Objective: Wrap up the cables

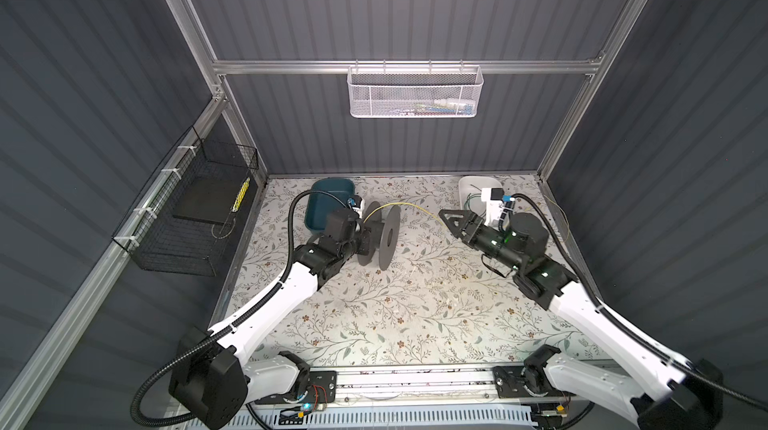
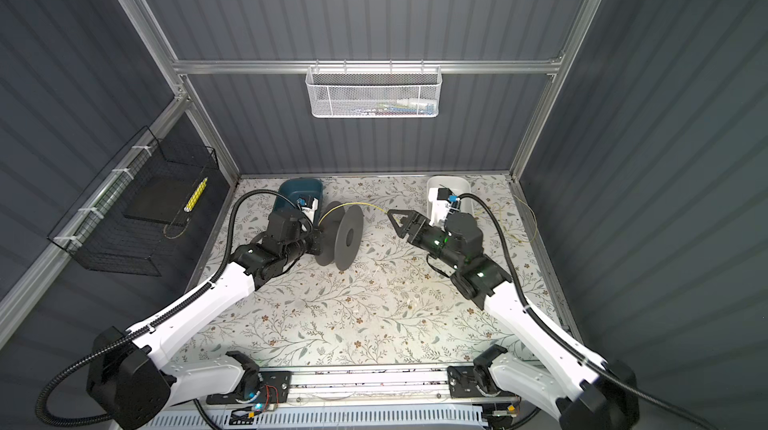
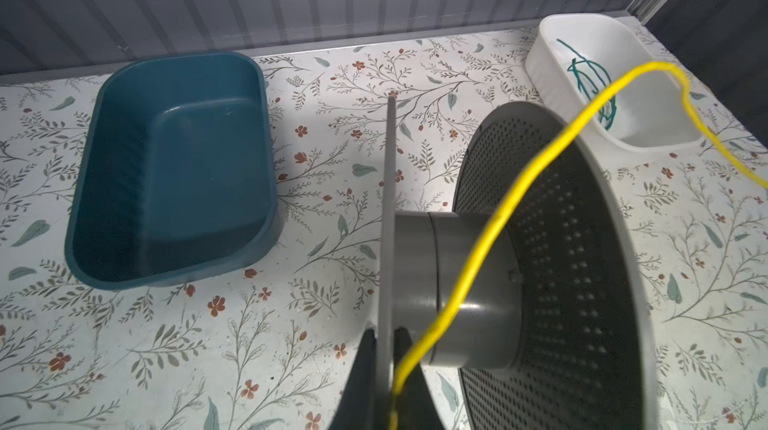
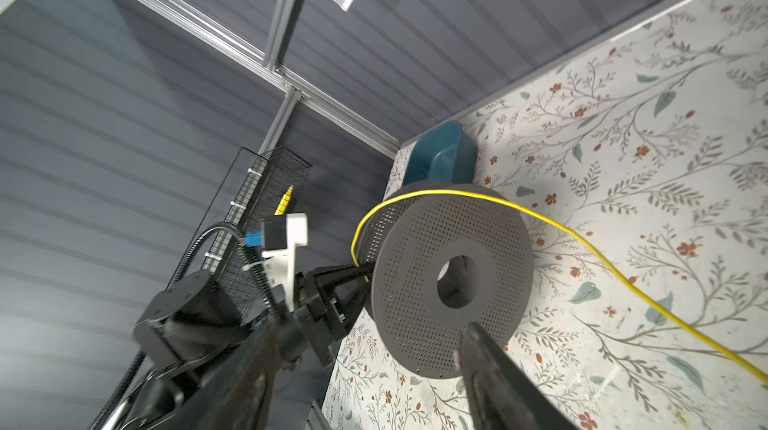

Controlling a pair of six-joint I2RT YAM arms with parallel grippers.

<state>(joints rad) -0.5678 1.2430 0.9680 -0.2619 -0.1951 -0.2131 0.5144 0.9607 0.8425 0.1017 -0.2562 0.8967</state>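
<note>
Yellow cable (image 3: 498, 215) lies across the bench (image 1: 415, 315) and up over the spool (image 1: 388, 236), whose rim the left jaws pinch to hold it steady, while the right jaws hang spread by the cable, likely ready to grab.

Markings, legible: none I can read on yellow cable (image 3: 498, 215), spool (image 1: 384, 236), teal tub (image 1: 328, 199), white tub (image 1: 473, 184), mesh basket (image 1: 415, 91) or wire basket (image 1: 178, 232).

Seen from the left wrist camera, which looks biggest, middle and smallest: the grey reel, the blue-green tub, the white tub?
1. grey reel: looks largest, but it sits nearest the camera and is cut off by the picture's edge, so this is unsure.
2. blue-green tub.
3. white tub: smallest, and farthest away.
</note>
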